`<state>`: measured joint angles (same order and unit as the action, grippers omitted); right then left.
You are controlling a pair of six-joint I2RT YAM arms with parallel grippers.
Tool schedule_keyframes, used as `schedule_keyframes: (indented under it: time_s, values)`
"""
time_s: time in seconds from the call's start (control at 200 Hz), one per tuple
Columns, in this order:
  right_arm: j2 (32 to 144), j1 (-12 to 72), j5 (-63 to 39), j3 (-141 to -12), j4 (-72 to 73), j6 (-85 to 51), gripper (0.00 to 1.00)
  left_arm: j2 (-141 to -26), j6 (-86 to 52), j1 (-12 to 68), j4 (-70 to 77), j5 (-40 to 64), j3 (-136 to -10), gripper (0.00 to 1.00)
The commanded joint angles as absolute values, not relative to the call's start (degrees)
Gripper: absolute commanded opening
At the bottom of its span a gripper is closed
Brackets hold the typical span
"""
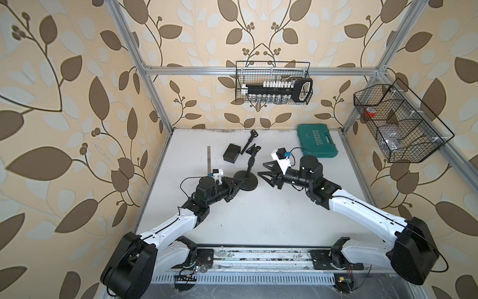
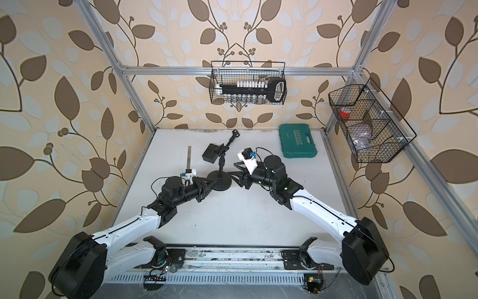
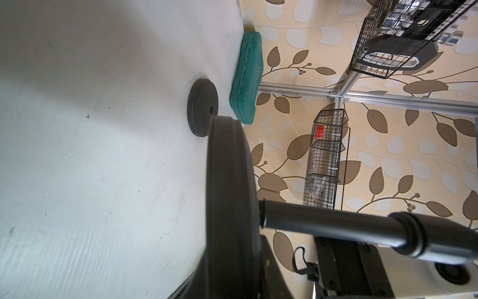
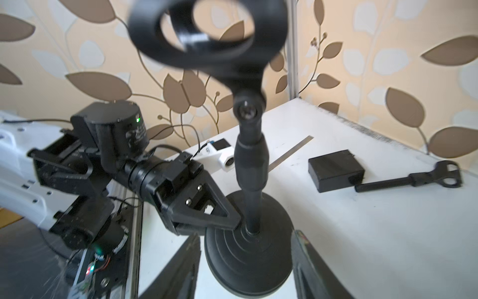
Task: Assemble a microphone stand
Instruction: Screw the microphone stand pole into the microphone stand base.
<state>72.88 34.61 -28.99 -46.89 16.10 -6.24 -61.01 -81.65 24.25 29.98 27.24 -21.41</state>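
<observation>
The microphone stand [image 1: 250, 165] is upright near the middle of the white tabletop [image 1: 258, 220], between the two arms. Its round black base [image 1: 249, 182] is held up off the table by the left gripper, a pole [image 4: 252, 207] rises from the centre, and a ring-shaped clip [image 4: 232, 70] tops it.

The left gripper [image 1: 241, 183] comes in from the left side of the stand. Its jaws are pressed together on the base, with the tips close to the foot of the pole, as the right wrist view shows [image 4: 232, 224]. In the left wrist view the base rim [image 3: 227, 194] fills the foreground edge-on.

The right gripper [image 1: 261, 168] hangs up beside the pole on the opposite side, jaws spread and holding nothing. From its own wrist camera, its fingers [image 4: 181, 266] flank the near edge of the base. They do not touch it.

Behind the stand lie a small black box [image 1: 232, 153], a second black rod with a clip end [image 1: 249, 141] and a metal ruler [image 1: 209, 160], all apart from both grippers. A green case [image 1: 316, 141] rests near the back right corner of the tabletop. In the left wrist view a small black disc [image 3: 203, 107] lies flat near that case.
</observation>
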Motion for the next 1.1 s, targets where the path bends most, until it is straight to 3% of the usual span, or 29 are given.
schedule_keyframes:
  time_s: [0.0, 0.62, 1.095]
  values:
    - [76.06, 33.45, -38.78, -48.13, 17.94, -3.93, 0.57, -60.20, -82.82, 23.39, 37.36, 31.95, -23.00, 0.00]
    - [86.54, 31.51, -45.57, -51.11, 27.77, -5.39, 0.47, -63.90, -83.98, 22.24, 40.38, 37.00, -24.31, 0.00]
    - [88.83, 31.38, -44.18, -50.66, 32.24, -8.61, 0.51, -59.47, -80.80, 22.15, 34.96, 37.27, -24.78, 0.00]
